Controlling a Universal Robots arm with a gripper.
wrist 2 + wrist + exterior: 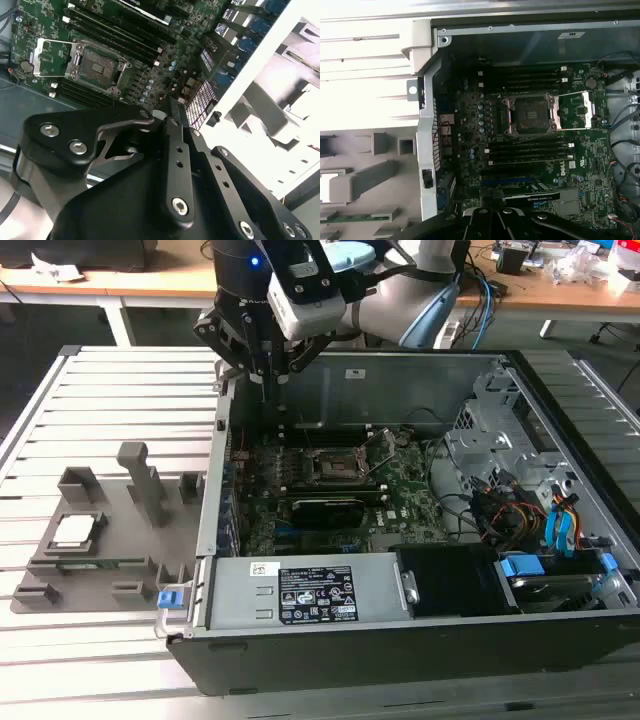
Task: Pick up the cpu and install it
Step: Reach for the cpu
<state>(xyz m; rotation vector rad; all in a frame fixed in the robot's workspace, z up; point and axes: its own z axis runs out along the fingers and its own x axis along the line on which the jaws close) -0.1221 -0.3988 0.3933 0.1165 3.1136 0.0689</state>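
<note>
While cpu rests on tray — gripper (seemingly shut) over case.

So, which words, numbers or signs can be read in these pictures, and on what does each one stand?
Little can be read for certain.
Black sticker on the grey cover: print too small.
Small white label beside it: too small.
White sticker on the case wall: blurred.
White marks on the motherboard: "DELL", the rest blurred.
</note>
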